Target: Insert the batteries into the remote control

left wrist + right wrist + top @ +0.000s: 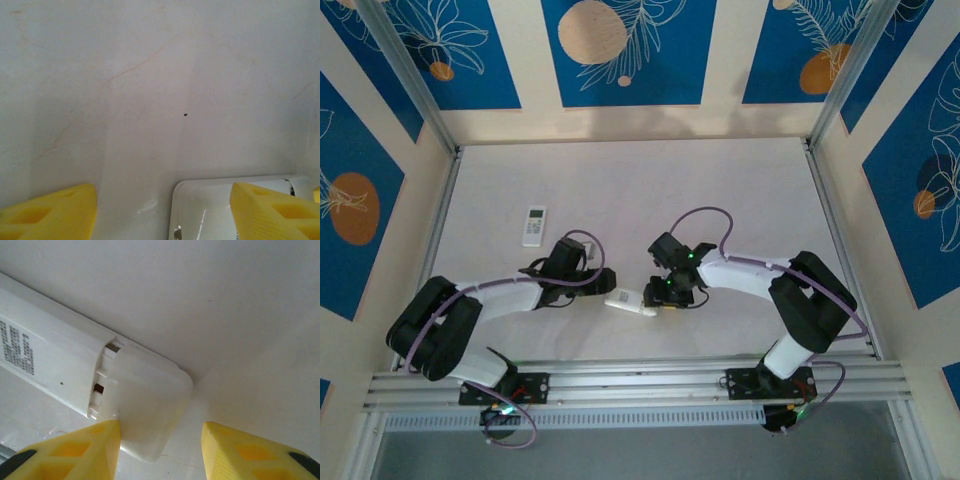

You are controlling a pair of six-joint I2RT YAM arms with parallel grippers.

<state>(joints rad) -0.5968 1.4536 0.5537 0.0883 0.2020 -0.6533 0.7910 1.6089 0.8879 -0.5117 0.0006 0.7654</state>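
White remote control point(630, 302) lies back-up on the table point(620, 180), battery cover point(145, 400) part-slid. Right gripper point(161, 432) straddles the cover end, jaws apart, not clamped. Left gripper point(164, 200) spread wide near the opposite end. Both arms elbow-bent, forearms angled inward, low.

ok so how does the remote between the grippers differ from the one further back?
The near remote lies crosswise, back up, label showing; the far remote runs front to back, seemingly face up. The near remote's battery cover looks partly slid off; the far remote is too small to judge. Both are slim, white, flat on the table.
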